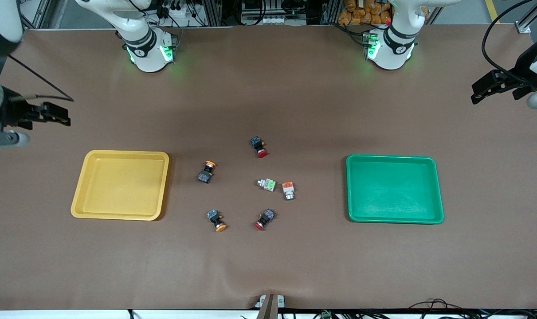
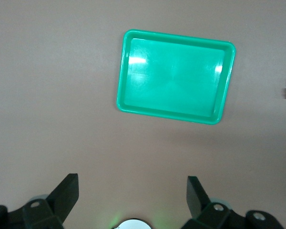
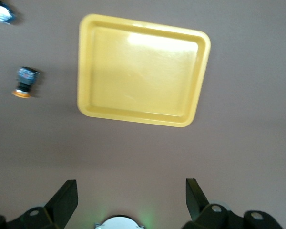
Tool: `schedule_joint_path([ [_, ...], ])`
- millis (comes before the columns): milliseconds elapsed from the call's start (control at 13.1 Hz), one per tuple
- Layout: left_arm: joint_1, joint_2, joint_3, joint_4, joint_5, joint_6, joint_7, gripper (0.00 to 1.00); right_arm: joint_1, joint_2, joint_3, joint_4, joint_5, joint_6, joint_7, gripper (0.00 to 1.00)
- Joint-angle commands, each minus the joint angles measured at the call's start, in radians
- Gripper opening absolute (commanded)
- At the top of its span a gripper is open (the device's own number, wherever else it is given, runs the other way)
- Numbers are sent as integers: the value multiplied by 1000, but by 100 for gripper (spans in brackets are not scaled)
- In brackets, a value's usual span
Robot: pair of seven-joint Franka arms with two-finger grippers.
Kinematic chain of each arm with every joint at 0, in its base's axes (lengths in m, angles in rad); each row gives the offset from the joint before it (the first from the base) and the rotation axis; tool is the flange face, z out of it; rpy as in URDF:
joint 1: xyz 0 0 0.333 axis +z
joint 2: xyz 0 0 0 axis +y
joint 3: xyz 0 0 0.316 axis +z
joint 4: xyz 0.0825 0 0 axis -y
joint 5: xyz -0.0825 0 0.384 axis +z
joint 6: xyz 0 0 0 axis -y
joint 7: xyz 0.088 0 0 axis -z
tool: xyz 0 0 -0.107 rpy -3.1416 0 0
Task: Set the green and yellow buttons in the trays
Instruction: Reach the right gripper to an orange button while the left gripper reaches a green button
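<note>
Left gripper [image 2: 132, 195]: wide, holding nothing, over desk [image 1: 295, 88] edge. Right gripper [image 3: 131, 195]: likewise (wide, unladen). Bare desk surrounds green tray [image 1: 393, 189], yellow tray [image 1: 121, 184].

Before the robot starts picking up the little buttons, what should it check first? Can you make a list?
1. Yellow tray has nothing in it: ok.
2. Green tray has nothing in it: ok.
3. Left pincer open, up at its end of the table: ok.
4. Right pincer open, up at its end: ok.
5. Yellow-capped buttons lie apart from the others, easy to grab: ok.
6. Green-block button sits very close to the orange-block one; whether the fingers fit between: cannot tell.
</note>
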Motion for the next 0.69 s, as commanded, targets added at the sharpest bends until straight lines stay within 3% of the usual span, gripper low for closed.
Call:
schedule_joint_path([
  [0,3,11,-4,15,-16,-3,12,100,4,23,6,35,-42,-10,-6,100],
  [230,6,11,-24,13,-16,-3,12,100,-5,21,6,36,14,-14,43,100],
  [459,0,21,-26,10,-16,12,9,100,7,26,7,35,111,-5,227,100],
  [613,1,38,-68,7,-17,41,-11,100,21,61,9,33,166,31,264,100],
])
